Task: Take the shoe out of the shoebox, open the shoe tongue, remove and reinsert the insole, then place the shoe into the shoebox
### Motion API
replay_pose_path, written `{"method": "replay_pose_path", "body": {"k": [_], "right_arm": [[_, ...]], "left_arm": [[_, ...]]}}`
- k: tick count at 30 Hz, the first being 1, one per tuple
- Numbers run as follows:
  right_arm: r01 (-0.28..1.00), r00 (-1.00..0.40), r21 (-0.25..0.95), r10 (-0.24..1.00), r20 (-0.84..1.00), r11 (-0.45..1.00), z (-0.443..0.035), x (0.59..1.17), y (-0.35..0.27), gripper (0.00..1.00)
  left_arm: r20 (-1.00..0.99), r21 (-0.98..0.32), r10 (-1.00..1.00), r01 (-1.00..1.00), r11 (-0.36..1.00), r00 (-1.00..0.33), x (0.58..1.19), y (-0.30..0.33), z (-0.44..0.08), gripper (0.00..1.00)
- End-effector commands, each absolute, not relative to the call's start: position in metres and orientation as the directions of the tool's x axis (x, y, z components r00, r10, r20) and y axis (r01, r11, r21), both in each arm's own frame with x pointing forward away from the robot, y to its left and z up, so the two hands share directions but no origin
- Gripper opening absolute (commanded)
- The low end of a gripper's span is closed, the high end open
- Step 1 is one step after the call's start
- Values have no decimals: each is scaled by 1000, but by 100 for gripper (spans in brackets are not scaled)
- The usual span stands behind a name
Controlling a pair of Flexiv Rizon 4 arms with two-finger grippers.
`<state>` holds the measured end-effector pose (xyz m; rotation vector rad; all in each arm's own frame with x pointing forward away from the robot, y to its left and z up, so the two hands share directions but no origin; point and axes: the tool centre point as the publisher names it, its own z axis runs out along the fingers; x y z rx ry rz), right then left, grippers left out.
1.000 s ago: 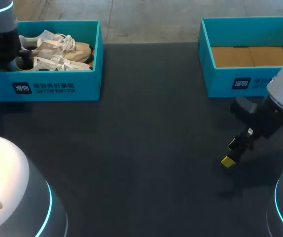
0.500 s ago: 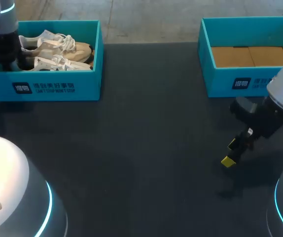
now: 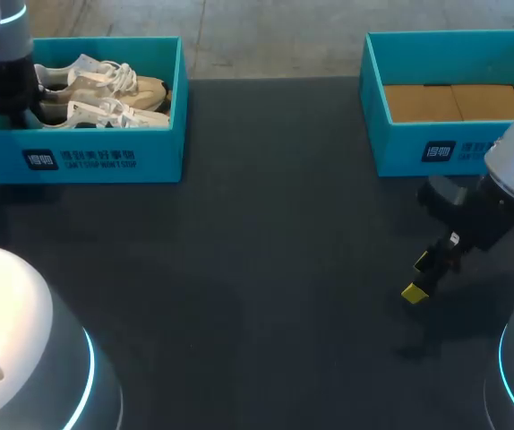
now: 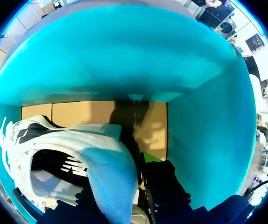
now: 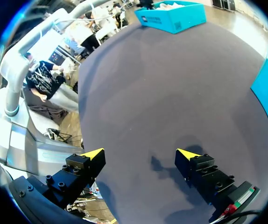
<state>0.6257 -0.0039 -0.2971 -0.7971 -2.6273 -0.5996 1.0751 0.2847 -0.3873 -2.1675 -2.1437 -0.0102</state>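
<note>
Our left gripper (image 4: 141, 186) sits inside the left shoebox (image 3: 96, 157), seemingly clamped on the heel of the white sneaker (image 3: 105, 90); over the last second the jaws have closed and the arm has not risen, so we judge that the lift-out has yet to start, with the sneaker still in the box. Our right gripper (image 5: 141, 154) hangs unchanged over the table (image 3: 257, 269), jaws spread and empty.

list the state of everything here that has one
left shoebox, open, shoes inside
shoes, lying in the left shoebox, not yet out
right shoebox, open, empty
left gripper, down inside the left shoebox at a shoe's heel
right gripper, open, holding nothing, above the table
</note>
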Motion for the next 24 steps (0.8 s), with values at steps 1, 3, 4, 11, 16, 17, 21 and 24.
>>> {"method": "replay_pose_path", "body": {"k": [1, 3, 4, 11, 16, 17, 21, 24], "right_arm": [[585, -789, 295, 448, 420, 755, -297, 625, -4, 100], [585, -789, 295, 448, 420, 755, -297, 625, -4, 100], [585, -789, 295, 448, 420, 755, -297, 625, -4, 100], [585, -789, 295, 448, 420, 755, -297, 625, -4, 100], [585, -789, 295, 448, 420, 755, -297, 625, -4, 100], [585, -789, 295, 448, 420, 755, -297, 625, -4, 100], [585, -789, 295, 448, 420, 755, -297, 625, -4, 100], [585, -789, 295, 448, 420, 755, -297, 625, -4, 100]], "left_arm": [[64, -48, 998, 999, -12, 15, 1070, 283, -376, 0], [61, -44, 998, 999, -12, 14, 1070, 284, -373, 0], [61, -40, 998, 999, -11, 13, 1071, 285, -372, 0], [55, -20, 998, 1000, -5, 6, 1072, 291, -360, 0], [50, -11, 999, 1000, 3, -3, 1073, 293, -354, 0], [49, -10, 999, 1000, 4, -4, 1073, 293, -353, 0], [48, -5, 999, 1000, 8, -7, 1074, 295, -351, 0], [49, -2, 999, 1000, 15, -14, 1074, 300, -350, 0]]}}
